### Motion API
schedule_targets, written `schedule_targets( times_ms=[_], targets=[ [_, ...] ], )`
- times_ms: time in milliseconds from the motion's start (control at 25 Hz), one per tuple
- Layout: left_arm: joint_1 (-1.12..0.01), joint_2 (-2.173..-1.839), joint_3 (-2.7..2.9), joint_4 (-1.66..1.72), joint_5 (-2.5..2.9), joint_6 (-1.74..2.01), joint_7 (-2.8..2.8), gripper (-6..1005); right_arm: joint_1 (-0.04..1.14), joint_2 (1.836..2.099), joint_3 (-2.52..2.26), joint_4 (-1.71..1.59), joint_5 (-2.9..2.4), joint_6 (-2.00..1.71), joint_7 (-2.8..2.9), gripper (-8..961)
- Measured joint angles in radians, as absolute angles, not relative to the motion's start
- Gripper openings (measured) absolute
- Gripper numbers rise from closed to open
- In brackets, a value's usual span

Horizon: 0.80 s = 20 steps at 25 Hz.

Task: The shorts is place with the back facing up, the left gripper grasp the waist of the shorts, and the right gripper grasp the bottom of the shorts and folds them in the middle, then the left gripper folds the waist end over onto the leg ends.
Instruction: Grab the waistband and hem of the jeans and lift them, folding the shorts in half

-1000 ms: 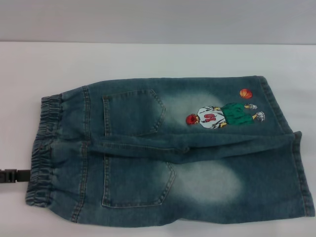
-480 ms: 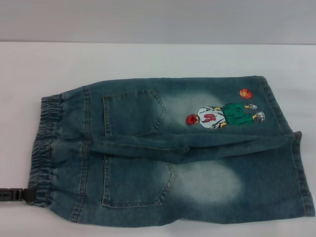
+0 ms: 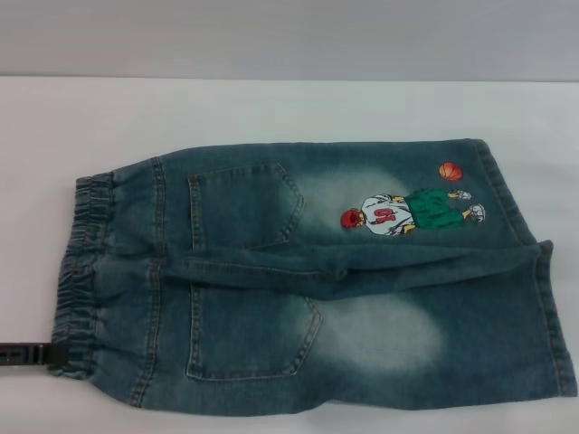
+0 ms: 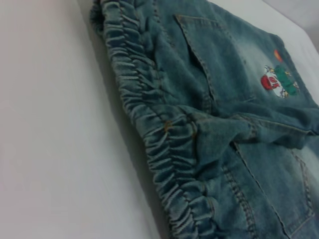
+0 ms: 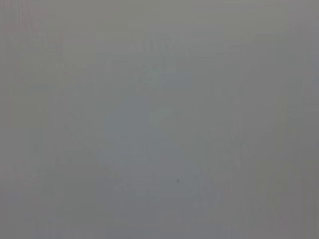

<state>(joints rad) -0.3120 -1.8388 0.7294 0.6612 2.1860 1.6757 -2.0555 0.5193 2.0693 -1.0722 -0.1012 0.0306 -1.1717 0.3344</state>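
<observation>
The shorts [image 3: 308,280] lie flat on the white table, back up, both back pockets showing. The ruffled waist of the shorts [image 3: 77,271] is at the left; the flat leg hems, the bottom of the shorts [image 3: 554,316], are at the right. The embroidered player [image 3: 412,210] sits on the far leg. My left gripper [image 3: 36,353] shows as a black claw at the left edge, its tip against the near end of the waistband. The left wrist view looks along the gathered waist [image 4: 149,109] from close by. The right gripper is out of view.
The white table [image 3: 271,113] extends behind the shorts to a grey wall [image 3: 289,36]. The near leg reaches almost to the front edge of the head view. The right wrist view shows only a plain grey surface [image 5: 159,119].
The left gripper has slid along the waistband toward the near side of the table, then held nearly still. The shorts have not moved.
</observation>
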Motion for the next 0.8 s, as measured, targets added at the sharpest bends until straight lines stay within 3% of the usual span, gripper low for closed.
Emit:
schedule_targets(
  times_ms=[800],
  targets=[
    [-0.337,-1.86,0.743,0.661,2.228,1.673,-2.066,829,0.523,2.069,-1.072,-0.101,0.031,-1.172,0.334,636]
  ],
)
